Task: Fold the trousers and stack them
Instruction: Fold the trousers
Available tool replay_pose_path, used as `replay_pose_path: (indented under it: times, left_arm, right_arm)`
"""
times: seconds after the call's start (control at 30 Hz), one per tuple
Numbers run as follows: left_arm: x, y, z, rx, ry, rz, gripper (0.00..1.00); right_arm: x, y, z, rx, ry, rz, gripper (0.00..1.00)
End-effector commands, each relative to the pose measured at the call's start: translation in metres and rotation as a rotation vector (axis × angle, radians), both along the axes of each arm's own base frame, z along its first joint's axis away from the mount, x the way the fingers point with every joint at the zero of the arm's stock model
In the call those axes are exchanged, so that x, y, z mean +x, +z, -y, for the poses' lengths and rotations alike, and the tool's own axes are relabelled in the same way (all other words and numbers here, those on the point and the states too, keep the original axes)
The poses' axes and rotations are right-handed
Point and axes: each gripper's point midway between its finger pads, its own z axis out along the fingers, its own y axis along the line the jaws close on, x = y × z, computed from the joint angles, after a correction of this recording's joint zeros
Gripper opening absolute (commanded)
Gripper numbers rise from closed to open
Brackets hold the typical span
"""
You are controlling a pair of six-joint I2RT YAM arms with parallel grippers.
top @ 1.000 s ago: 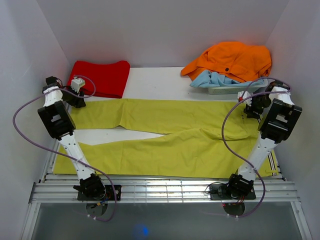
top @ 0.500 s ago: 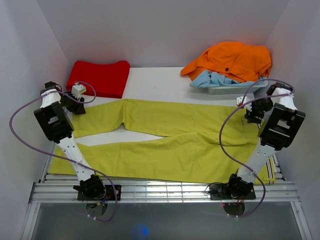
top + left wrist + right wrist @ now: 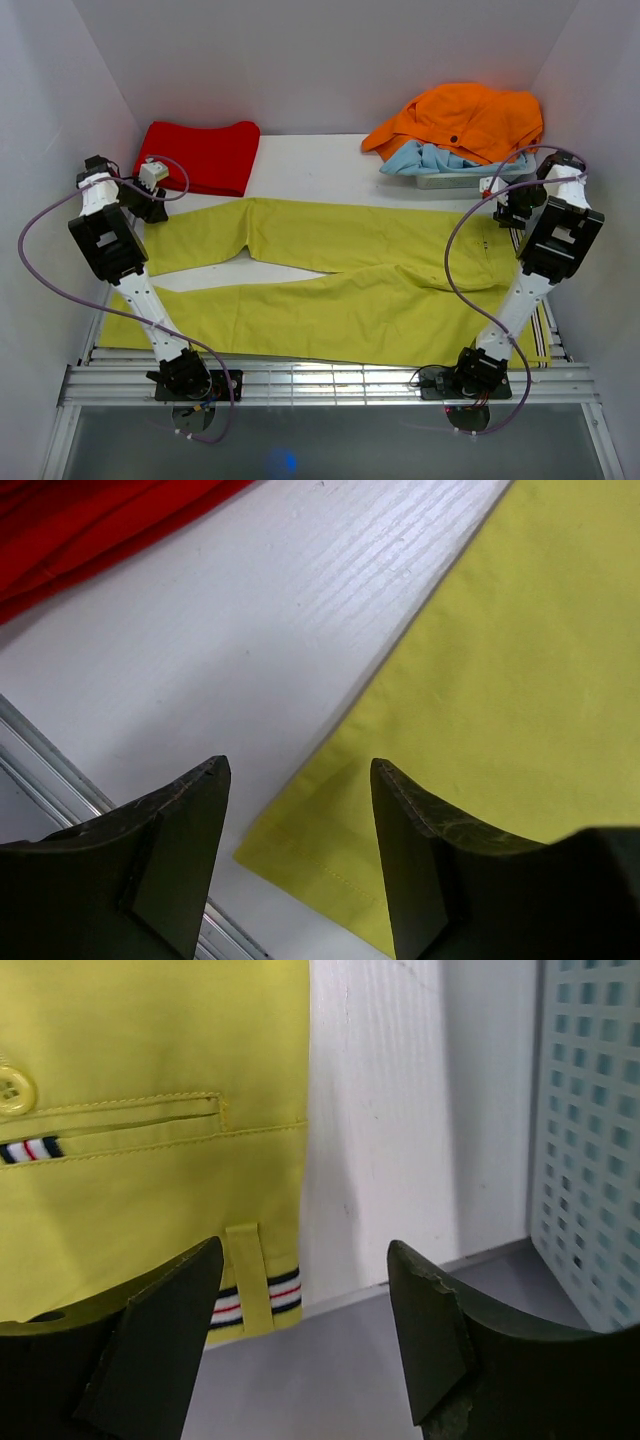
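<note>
The yellow-green trousers [image 3: 340,275] lie flat across the table, legs to the left, waist to the right. My left gripper [image 3: 158,205] is open and empty above the far leg's hem corner [image 3: 330,855], which shows between its fingers in the left wrist view. My right gripper [image 3: 508,212] is open and empty over the far waist corner. The right wrist view shows the striped waistband [image 3: 255,1305], a belt loop and a pocket with a button [image 3: 12,1090].
A folded red garment [image 3: 200,155] lies at the back left. An orange garment [image 3: 465,120] and a light blue one [image 3: 425,158] are piled on a tray at the back right. A perforated white tray [image 3: 590,1110] sits behind the waist. White walls close three sides.
Both grippers have risen slightly over the trousers' far corners. The trousers were pulled flatter a second ago and have since stayed still.
</note>
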Motion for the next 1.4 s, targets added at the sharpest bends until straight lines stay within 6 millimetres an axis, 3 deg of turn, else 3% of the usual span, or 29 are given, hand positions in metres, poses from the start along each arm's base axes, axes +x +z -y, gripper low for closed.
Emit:
replay_pose_path:
  times: [0.0, 0.13, 0.27, 0.5, 0.57, 0.63, 0.73, 0.83, 0.93, 1.03, 1.2, 1.3, 1.37]
  left_arm:
    - [0.015, 0.023, -0.003, 0.006, -0.009, 0.082, 0.70]
    - [0.015, 0.030, -0.001, 0.000, 0.000, 0.100, 0.72]
    - [0.013, 0.035, -0.003, 0.024, -0.002, 0.109, 0.73]
    - [0.022, 0.050, -0.008, 0.055, -0.011, 0.162, 0.74]
    - [0.025, 0.050, -0.014, 0.091, -0.011, 0.174, 0.74]
    - [0.030, 0.053, -0.020, 0.130, -0.044, 0.206, 0.74]
    - [0.035, 0.039, -0.028, 0.147, -0.096, 0.194, 0.71]
    - [0.040, 0.020, -0.031, 0.154, -0.169, 0.181, 0.68]
    - [0.031, 0.004, -0.028, 0.118, -0.199, 0.145, 0.68]
    - [0.011, 0.039, -0.023, 0.038, -0.179, 0.159, 0.70]
    - [0.007, 0.064, -0.026, -0.027, -0.127, 0.219, 0.71]
    - [0.004, 0.071, -0.030, -0.046, -0.105, 0.230, 0.72]
    - [-0.005, 0.060, -0.025, -0.054, -0.119, 0.198, 0.72]
  right_arm:
    - [0.014, -0.010, -0.004, -0.007, 0.028, 0.030, 0.74]
    - [0.025, -0.029, -0.002, -0.022, 0.032, 0.042, 0.82]
    - [0.024, -0.048, -0.001, -0.035, 0.042, 0.009, 0.81]
    - [-0.025, -0.088, -0.016, -0.028, 0.115, -0.226, 0.52]
    - [-0.048, -0.100, -0.018, -0.058, 0.158, -0.288, 0.34]
    - [-0.045, -0.090, -0.019, -0.053, 0.142, -0.277, 0.09]
    - [-0.013, -0.039, -0.015, -0.037, 0.088, -0.145, 0.08]
    - [-0.009, -0.014, -0.013, -0.052, 0.076, -0.099, 0.08]
    - [-0.014, -0.012, -0.001, -0.083, 0.055, -0.106, 0.08]
    - [-0.018, -0.015, 0.000, -0.086, 0.056, -0.109, 0.08]
    - [-0.021, -0.020, -0.003, -0.086, 0.060, -0.108, 0.08]
    - [-0.024, -0.020, -0.004, -0.088, 0.064, -0.112, 0.08]
    - [-0.024, -0.020, -0.004, -0.095, 0.065, -0.112, 0.08]
